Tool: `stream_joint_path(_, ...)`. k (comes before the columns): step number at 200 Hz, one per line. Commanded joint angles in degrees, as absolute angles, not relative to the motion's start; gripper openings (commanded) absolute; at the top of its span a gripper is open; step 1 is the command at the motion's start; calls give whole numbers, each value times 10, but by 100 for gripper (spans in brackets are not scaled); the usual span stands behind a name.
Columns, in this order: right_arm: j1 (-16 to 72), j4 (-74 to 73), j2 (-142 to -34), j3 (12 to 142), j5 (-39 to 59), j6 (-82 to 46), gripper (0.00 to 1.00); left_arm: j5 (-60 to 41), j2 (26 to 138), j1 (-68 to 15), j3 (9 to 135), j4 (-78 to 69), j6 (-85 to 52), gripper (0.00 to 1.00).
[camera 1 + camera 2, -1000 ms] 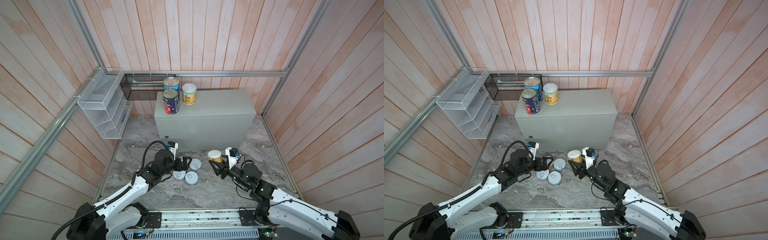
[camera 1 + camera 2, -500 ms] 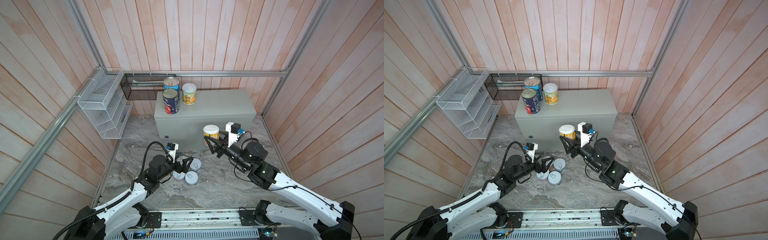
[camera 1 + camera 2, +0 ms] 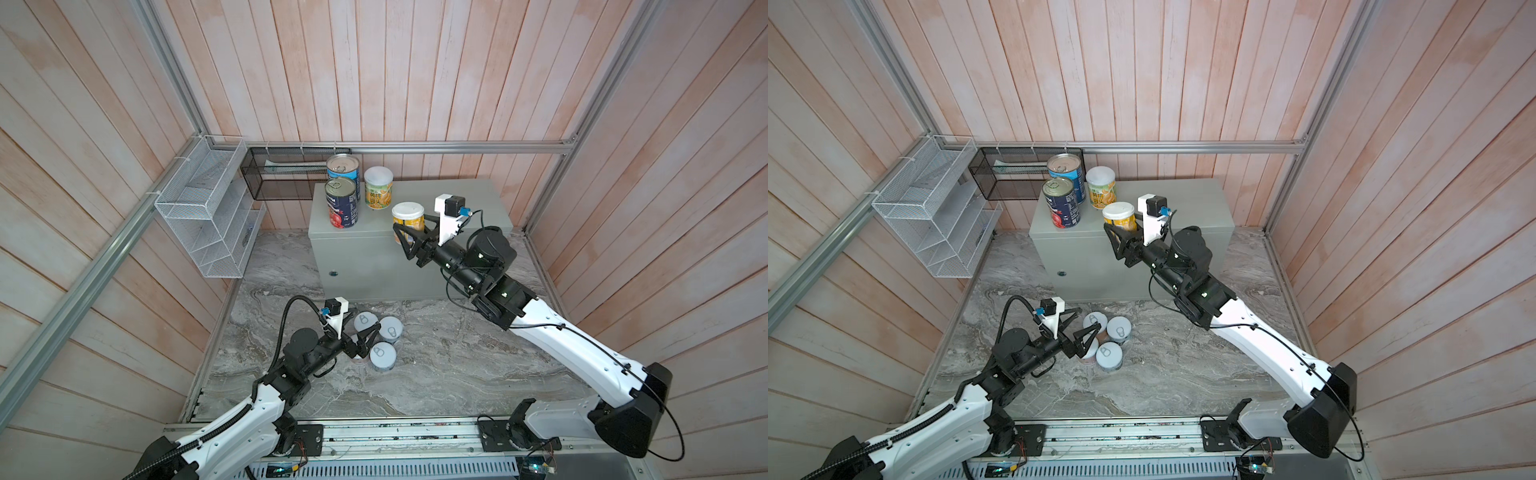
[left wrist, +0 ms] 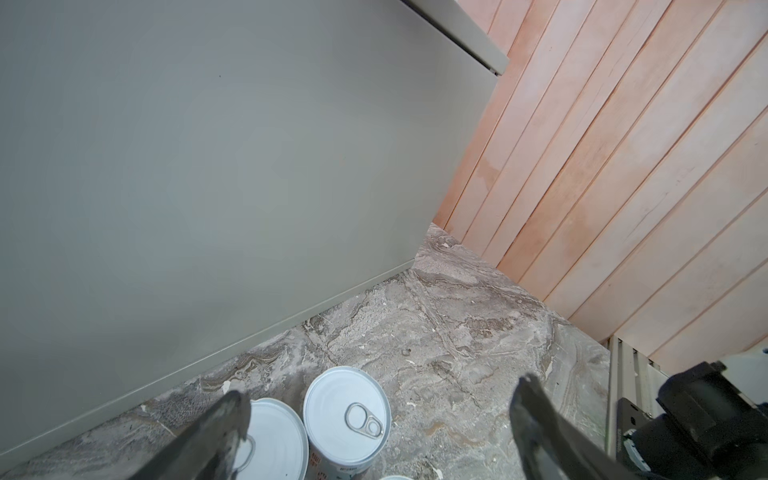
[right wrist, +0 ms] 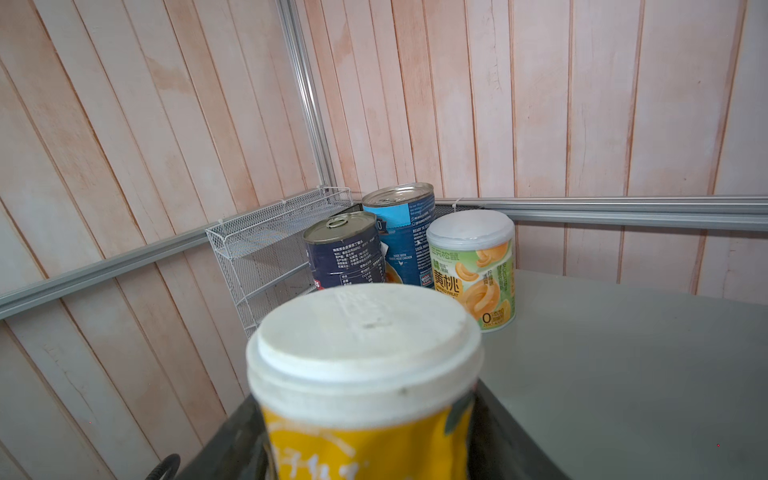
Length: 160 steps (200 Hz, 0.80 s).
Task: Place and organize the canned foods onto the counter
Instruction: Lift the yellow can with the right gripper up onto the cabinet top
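Yellow can [image 3: 408,216] at the counter's [image 3: 465,208] front edge, right gripper [image 3: 409,233] clamped on it. Judged best: carry inward beside the green-label can [image 3: 378,187], lower flat, then release. Left gripper [image 4: 380,392] spread wide over short cans [image 3: 390,328] on the marble floor [image 3: 436,365]. Yellow can's base hidden, so contact is unclear.
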State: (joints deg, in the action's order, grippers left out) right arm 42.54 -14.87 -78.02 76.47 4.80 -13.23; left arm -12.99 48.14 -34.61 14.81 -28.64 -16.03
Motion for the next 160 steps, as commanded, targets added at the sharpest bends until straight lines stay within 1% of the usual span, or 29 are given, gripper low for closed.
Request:
stream_joint_path(1, 402, -182, -816, 832, 101, -125, 67, -122, 495, -344, 146, -307, -149, 100)
stream_joint_path(35, 394, -188, -876, 883, 106, -89, 67, -122, 517, -343, 154, -303, -148, 100)
stream_joint_path(81, 385, -197, -941, 929, 114, -85, 67, -115, 515, -344, 154, -297, -145, 100)
stream_joint_path(122, 383, -188, -984, 974, 118, -73, 67, -114, 524, -344, 159, -294, -144, 100)
stream_joint_path(160, 384, -192, -1006, 987, 111, -58, 68, -110, 541, -344, 160, -298, -139, 100)
